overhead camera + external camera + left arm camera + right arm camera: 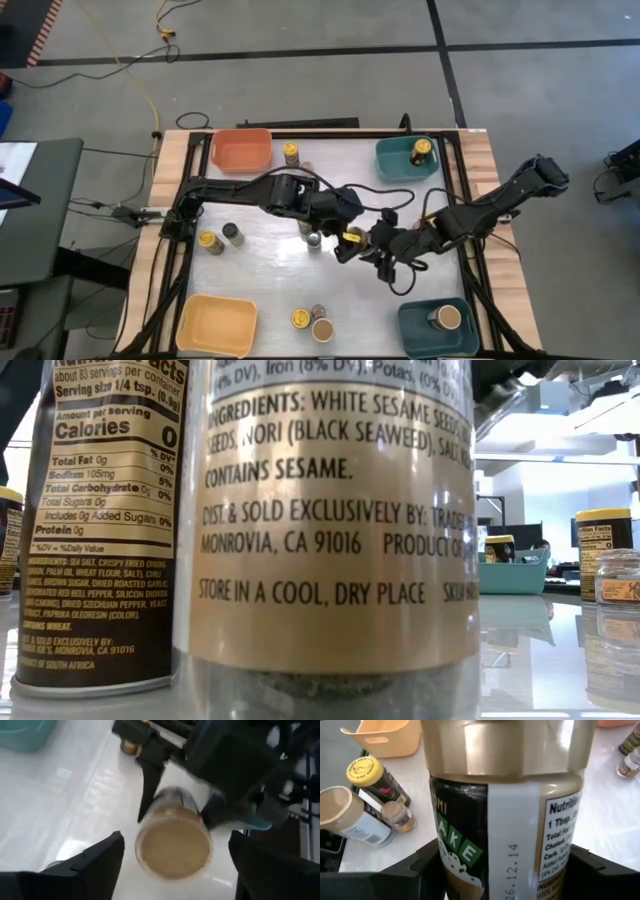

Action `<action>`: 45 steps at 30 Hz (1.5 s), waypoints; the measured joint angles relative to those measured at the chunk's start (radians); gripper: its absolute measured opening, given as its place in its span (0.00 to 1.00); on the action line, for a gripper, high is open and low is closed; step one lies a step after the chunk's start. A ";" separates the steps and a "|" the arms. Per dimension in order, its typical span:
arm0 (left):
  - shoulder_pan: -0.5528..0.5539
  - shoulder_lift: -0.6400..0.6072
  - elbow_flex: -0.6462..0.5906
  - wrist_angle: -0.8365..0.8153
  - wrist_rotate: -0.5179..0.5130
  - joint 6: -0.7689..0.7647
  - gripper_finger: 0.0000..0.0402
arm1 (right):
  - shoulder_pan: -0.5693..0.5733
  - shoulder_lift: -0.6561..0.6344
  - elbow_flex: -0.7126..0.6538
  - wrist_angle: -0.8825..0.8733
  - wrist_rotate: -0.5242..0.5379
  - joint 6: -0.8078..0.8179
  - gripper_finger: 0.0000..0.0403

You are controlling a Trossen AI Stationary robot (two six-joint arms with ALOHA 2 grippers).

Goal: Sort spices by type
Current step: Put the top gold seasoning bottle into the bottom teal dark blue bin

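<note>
Glossy white table (260, 270); right claw (366, 246) clamps tan-lidded cylindrical jar (510, 795).

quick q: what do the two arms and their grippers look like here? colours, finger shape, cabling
Both arms are dark, jointed links. The left gripper and right gripper each carry two flat, black, angular fingers. Thin dark cables loop beside the right arm. A small yellow detail shows between the grippers. No legible markings on the arms.

Tan-lidded jar (510, 805) fills the right wrist view, base cut off; low view's jar labels (330, 510) cropped.
</note>
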 joint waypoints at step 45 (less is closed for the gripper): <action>0.044 -0.283 -0.912 1.229 -0.170 0.196 0.90 | 0.280 -0.199 0.003 -0.297 0.549 0.592 0.73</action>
